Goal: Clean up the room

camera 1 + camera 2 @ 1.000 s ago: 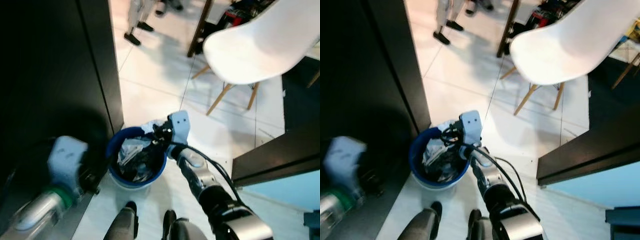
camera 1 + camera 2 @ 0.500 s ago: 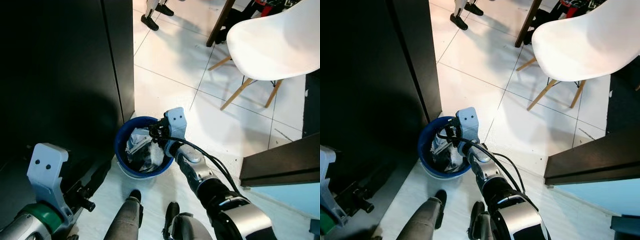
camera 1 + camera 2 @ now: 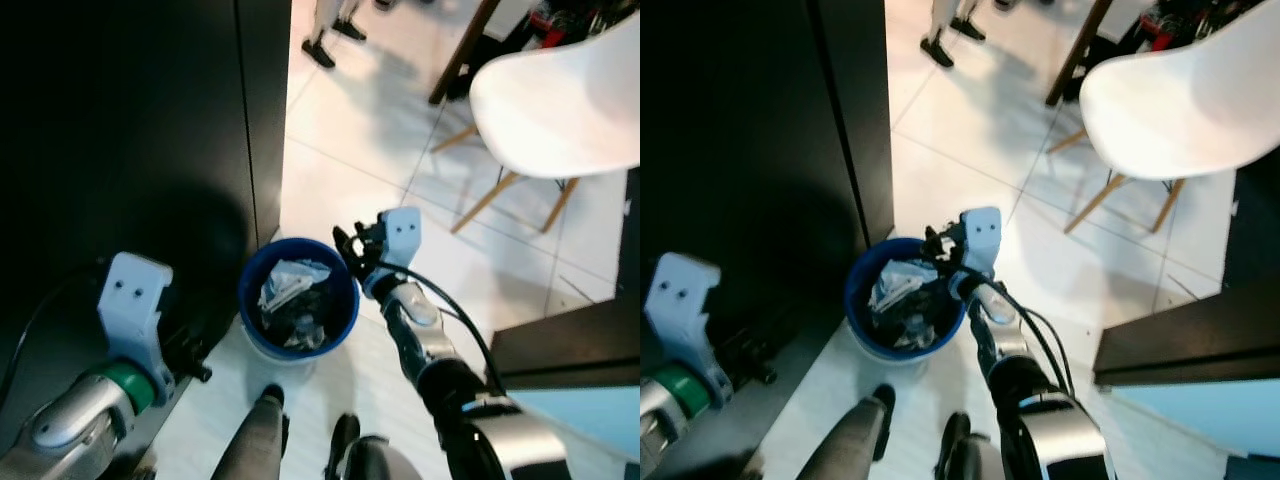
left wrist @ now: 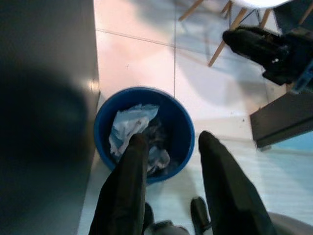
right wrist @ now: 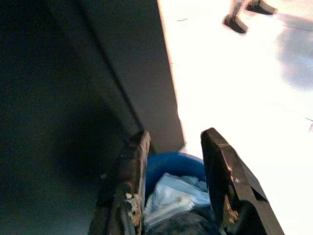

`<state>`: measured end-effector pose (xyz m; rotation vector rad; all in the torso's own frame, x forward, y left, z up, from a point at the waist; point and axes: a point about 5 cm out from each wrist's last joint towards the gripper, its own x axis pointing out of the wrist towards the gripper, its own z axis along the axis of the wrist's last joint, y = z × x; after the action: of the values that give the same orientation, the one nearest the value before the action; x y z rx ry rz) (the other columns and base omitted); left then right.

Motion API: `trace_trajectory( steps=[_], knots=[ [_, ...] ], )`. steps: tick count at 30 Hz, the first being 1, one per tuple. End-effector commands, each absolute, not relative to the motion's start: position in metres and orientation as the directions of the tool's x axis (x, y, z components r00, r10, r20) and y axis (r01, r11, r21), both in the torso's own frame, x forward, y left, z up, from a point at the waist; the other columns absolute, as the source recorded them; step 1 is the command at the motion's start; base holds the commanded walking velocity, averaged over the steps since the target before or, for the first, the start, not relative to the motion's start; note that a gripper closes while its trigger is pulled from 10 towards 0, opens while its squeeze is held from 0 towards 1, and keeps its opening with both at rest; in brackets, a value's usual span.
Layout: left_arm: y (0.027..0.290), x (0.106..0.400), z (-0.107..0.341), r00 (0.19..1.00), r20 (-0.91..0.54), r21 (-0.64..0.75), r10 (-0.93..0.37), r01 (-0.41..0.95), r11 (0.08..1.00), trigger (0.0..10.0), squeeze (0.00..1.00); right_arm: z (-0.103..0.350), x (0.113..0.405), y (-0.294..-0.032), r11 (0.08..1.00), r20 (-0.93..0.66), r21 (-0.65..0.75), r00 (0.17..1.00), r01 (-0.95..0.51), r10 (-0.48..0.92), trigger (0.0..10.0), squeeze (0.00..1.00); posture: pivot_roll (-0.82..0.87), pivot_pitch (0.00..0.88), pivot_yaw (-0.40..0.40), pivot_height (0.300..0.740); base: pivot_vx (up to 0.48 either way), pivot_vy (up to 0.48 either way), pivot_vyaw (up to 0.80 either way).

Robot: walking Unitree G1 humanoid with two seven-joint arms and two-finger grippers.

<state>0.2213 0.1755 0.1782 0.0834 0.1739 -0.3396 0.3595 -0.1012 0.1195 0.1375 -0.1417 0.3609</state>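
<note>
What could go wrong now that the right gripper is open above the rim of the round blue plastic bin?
The round blue plastic bin is only partly full of crumpled white and dark trash, so pieces are unlikely to spill out. The open right gripper hangs close over the rim and could knock the bin on pulling away. The robot's feet stand right beside it.

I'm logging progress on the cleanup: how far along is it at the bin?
Done: crumpled trash lies inside the blue bin by the dark cabinet. In hand: nothing; the right claw is open and empty at the bin's rim, and the left claw is open too. Left: no other litter shows on the tiled floor here, so whatever remains lies elsewhere.
</note>
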Motion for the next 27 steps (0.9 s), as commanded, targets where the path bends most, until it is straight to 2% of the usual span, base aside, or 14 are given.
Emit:
trace_trajectory(
  steps=[1, 2, 4, 6, 7, 10, 13, 15, 17, 18, 19, 21, 24, 27],
  knots=[
    [0.177, 0.223, 0.163, 0.927, -0.238, 0.074, -0.291, 0.316, 0.946, 10.0, 0.0, 0.102, 0.349, -0.107, 0.933, 0.133, 0.139, 0.94, -0.332, 0.315, 10.0, 0.0, 0.33, 0.198, -0.005, 0.74, 0.0, 0.0, 0.0],
    [0.176, 0.234, 0.152, 0.933, -0.25, 0.142, -0.259, 0.3, 0.943, 10.0, 0.0, 0.094, 0.34, -0.113, 0.943, 0.14, 0.142, 0.949, -0.301, 0.282, 10.0, 0.0, 0.3, 0.185, 0.002, 0.74, 0.0, 0.0, 0.0],
    [0.176, 0.234, 0.152, 0.933, -0.25, 0.142, -0.259, 0.3, 0.943, 10.0, 0.0, 0.094, 0.34, -0.113, 0.943, 0.14, 0.142, 0.949, -0.301, 0.282, 10.0, 0.0, 0.3, 0.185, 0.002, 0.74, 0.0, 0.0, 0.0],
    [0.173, 0.246, 0.14, 0.935, -0.258, 0.18, -0.244, 0.294, 0.939, 10.0, 0.0, 0.087, 0.33, -0.118, 0.955, 0.149, 0.148, 0.96, -0.257, 0.236, 10.0, 0.0, 0.24, 0.157, 0.023, 0.74, 0.0, 0.0, 0.0],
    [0.171, 0.261, 0.125, 0.94, -0.267, 0.201, -0.21, 0.268, 0.942, 10.0, 0.0, 0.081, 0.319, -0.127, 0.975, 0.152, 0.121, 0.974, -0.187, 0.168, 10.0, 0.0, 0.16, 0.119, 0.048, 0.74, 0.0, 0.0, 0.0],
    [0.17, 0.273, 0.112, 0.943, -0.281, 0.212, -0.18, 0.244, 0.946, 10.0, 0.0, 0.078, 0.312, -0.137, 0.985, 0.16, 0.118, 0.982, -0.122, 0.102, 10.0, 0.0, 0.12, 0.098, 0.067, 0.74, 0.0, 0.0, 0.0],
    [0.169, 0.287, 0.096, 0.943, -0.302, 0.212, -0.137, 0.207, 0.955, 10.0, 0.0, 0.079, 0.304, -0.165, 0.997, 0.188, 0.083, 0.982, -0.006, -0.01, 10.0, 0.0, 0.07, 0.074, 0.081, 0.74, 0.0, 0.0, 0.0],
    [0.169, 0.287, 0.096, 0.943, -0.302, 0.212, -0.137, 0.207, 0.955, 10.0, 0.0, 0.079, 0.304, -0.165, 0.997, 0.188, 0.083, 0.982, -0.006, -0.01, 10.0, 0.0, 0.07, 0.074, 0.081, 0.74, 0.0, 0.0, 0.0],
    [0.166, 0.295, 0.095, 0.947, -0.284, 0.232, -0.15, 0.22, 0.948, 10.0, 0.0, 0.095, 0.304, -0.194, 0.996, 0.246, 0.017, 0.965, 0.087, -0.088, 10.0, 0.0, 0.05, 0.05, 0.068, 0.74, 0.0, 0.0, 0.0],
    [0.166, 0.295, 0.095, 0.947, -0.284, 0.232, -0.15, 0.22, 0.948, 10.0, 0.0, 0.095, 0.304, -0.194, 0.996, 0.246, 0.017, 0.965, 0.087, -0.088, 10.0, 0.0, 0.05, 0.05, 0.068, 0.74, 0.0, 0.0, 0.0],
    [0.165, 0.298, 0.097, 0.95, -0.273, 0.233, -0.149, 0.216, 0.948, 10.0, 0.0, 0.105, 0.306, -0.207, 0.994, 0.273, -0.019, 0.957, 0.112, -0.103, 10.0, 0.0, 0.05, 0.05, 0.068, 0.74, 0.0, 0.0, 0.0],
    [0.164, 0.305, 0.101, 0.959, -0.251, 0.241, -0.13, 0.192, 0.952, 10.0, 0.0, 0.115, 0.309, -0.218, 0.994, 0.269, -0.08, 0.962, 0.07, -0.046, 10.0, 0.0, 0.05, 0.044, 0.033, 0.74, 0.0, 0.0, 0.0],
    [0.162, 0.311, 0.102, 0.968, -0.219, 0.241, -0.119, 0.172, 0.955, 10.0, 0.0, 0.111, 0.31, -0.214, 0.994, 0.218, -0.111, 0.975, -0.005, 0.029, 10.0, 0.0, 0.06, 0.04, 0.015, 0.74, 0.0, 0.0, 0.0],
    [0.161, 0.317, 0.101, 0.981, -0.173, 0.232, -0.093, 0.133, 0.964, 10.0, 0.0, 0.1, 0.308, -0.194, 0.994, 0.159, -0.077, 0.983, -0.083, 0.095, 10.0, 0.0, 0.07, 0.036, 0.004, 0.74, 0.0, 0.0, 0.0]
  ],
)
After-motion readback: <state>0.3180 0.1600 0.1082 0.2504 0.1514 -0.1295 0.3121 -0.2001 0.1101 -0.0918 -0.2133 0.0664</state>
